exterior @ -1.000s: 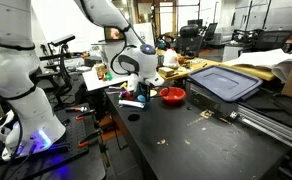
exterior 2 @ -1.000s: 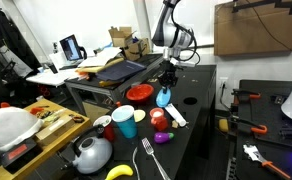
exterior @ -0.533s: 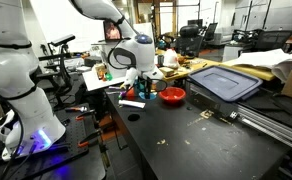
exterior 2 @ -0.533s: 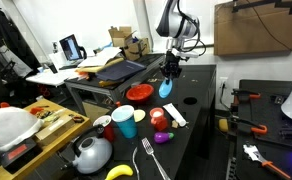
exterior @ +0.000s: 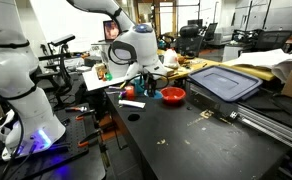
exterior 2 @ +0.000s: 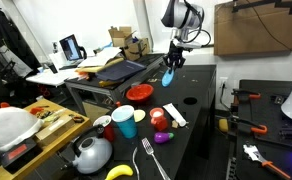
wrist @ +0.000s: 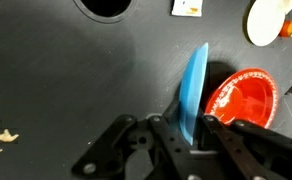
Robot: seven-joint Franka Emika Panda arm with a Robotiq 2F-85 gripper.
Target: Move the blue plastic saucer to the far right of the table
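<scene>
My gripper point(wrist: 186, 125) is shut on the blue plastic saucer point(wrist: 194, 85), which it holds edge-on by the rim. In both exterior views the gripper point(exterior: 144, 78) point(exterior 2: 172, 62) holds the saucer point(exterior: 147, 87) point(exterior 2: 168, 76) in the air above the black table point(exterior: 176, 140) point(exterior 2: 201, 108) point(wrist: 56, 80). The red bowl point(wrist: 241, 95) point(exterior: 172, 95) sits on the table just beside and below the saucer.
A grey-blue bin lid point(exterior: 224, 82) lies beyond the red bowl, and a metal rail point(exterior: 276, 125) runs along the table edge. A teal cup point(exterior 2: 125, 121), kettle point(exterior 2: 91, 153), fork point(exterior 2: 151, 160) and banana point(exterior 2: 119, 172) crowd one table end. A round hole point(wrist: 111, 5) and a white squeeze tube point(wrist: 187, 7) mark the tabletop.
The gripper has risen from the table with the blue saucer in it, and the arm has swung a little sideways away from the clutter.
</scene>
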